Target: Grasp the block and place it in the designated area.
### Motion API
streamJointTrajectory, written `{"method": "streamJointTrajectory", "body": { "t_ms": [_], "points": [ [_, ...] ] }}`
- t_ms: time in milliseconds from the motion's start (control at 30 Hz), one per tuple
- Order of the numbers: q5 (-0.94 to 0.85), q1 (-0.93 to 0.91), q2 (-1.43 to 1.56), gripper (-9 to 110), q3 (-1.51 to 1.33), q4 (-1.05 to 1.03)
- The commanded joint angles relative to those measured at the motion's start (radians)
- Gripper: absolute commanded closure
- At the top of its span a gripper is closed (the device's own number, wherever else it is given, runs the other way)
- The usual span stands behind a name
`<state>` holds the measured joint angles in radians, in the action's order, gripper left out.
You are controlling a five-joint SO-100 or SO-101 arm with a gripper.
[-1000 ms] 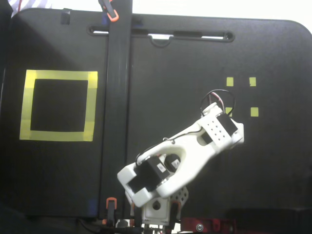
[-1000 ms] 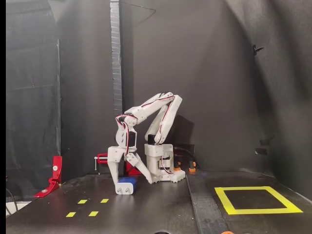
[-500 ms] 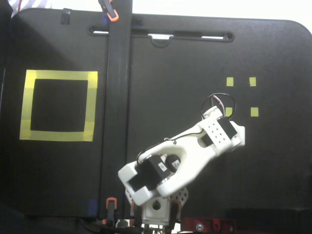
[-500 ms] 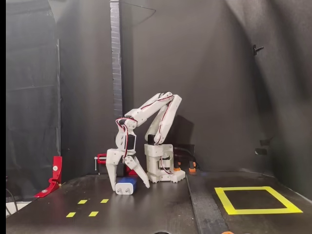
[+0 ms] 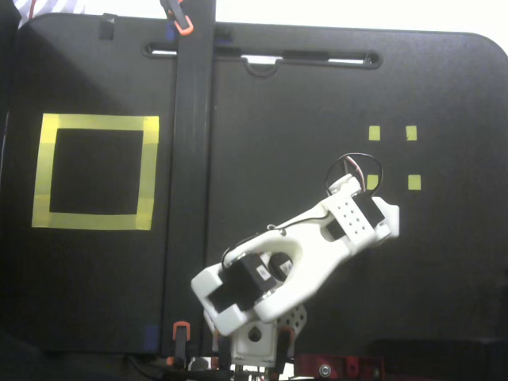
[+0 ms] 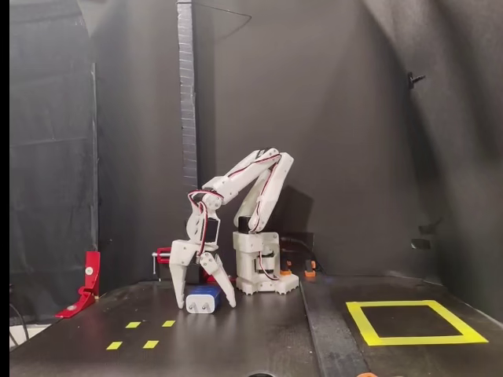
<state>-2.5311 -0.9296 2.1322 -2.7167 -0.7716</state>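
Tool (image 6: 204,305) astride the block (image 6: 202,298) (fingers spread) — on the table (image 6: 259,338).

Side view: white arm bent fwd, gripper (image 6: 204,301) down at the table (image 6: 259,338), fingers spread either side of the blue block (image 6: 202,298), which sits on the surface. Yellow tape square (image 6: 413,322) lies well apart at right. Small yellow squares (image 6: 141,334) front left.
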Motion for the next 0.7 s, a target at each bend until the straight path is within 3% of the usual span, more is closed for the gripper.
{"method": "streamJointTrajectory", "body": {
  "t_ms": [0, 267, 667],
  "points": [
    [-0.005, -0.003, -0.006, 64, -0.012, 0.014],
    [-0.005, -0.002, 0.0, 74, -0.025, 0.014],
    [-0.002, 0.0, 0.031, 76, -0.051, 0.015]
  ]
}}
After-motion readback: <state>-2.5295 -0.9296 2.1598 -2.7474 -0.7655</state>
